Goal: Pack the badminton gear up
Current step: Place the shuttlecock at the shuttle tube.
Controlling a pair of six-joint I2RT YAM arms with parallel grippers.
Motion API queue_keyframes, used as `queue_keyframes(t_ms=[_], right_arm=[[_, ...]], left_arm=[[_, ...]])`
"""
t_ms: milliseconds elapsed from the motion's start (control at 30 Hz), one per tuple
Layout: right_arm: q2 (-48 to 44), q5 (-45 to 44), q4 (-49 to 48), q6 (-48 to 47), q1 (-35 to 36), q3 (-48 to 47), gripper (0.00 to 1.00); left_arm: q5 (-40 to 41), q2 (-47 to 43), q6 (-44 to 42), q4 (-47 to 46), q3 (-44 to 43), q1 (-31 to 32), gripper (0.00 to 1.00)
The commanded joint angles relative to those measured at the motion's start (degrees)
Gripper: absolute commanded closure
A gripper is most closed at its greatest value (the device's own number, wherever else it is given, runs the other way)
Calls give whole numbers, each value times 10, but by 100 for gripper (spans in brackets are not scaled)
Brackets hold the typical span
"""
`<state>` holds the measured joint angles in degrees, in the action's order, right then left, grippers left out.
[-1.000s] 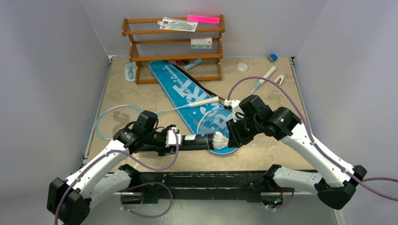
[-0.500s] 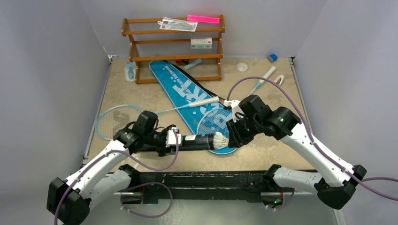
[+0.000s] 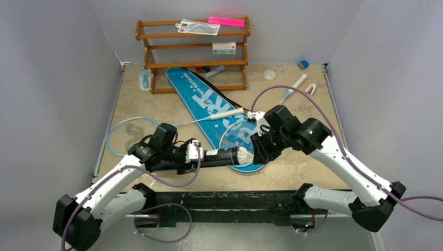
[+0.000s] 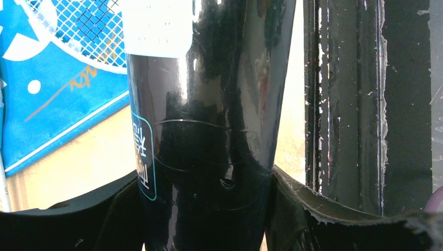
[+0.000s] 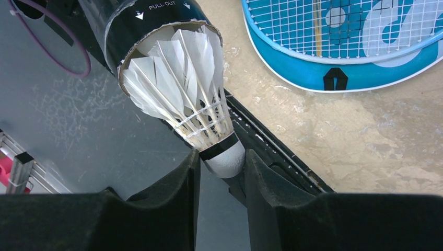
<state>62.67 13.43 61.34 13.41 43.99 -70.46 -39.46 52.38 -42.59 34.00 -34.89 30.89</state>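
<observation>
The table [image 3: 156, 109] has a beige, mottled top. At its far side stands a brown wooden rack [image 3: 196, 64], with a pale-blue bottle [image 3: 144, 80] just left of it. A blue bag [image 3: 201, 97] lies diagonally in the middle, and a light-blue racket [image 3: 128, 133] rests its head at the left. Far right lie a clear round disc [image 3: 269, 75], a small blue block [image 3: 303, 64] and the white handle of a second racket
</observation>
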Motion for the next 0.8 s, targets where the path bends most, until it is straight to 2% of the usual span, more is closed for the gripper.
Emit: queue_keyframes(t_ms=[0, 300, 767], right_arm=[[4, 16, 1, -10, 2, 7, 94], [6, 16, 5, -6, 5, 15, 94], [21, -4, -2, 4, 8, 13, 94]], left_arm=[[-9, 2, 8, -22, -19, 3, 65], [34, 16, 40, -23, -26, 3, 64], [4, -5, 11, -18, -21, 3, 64]])
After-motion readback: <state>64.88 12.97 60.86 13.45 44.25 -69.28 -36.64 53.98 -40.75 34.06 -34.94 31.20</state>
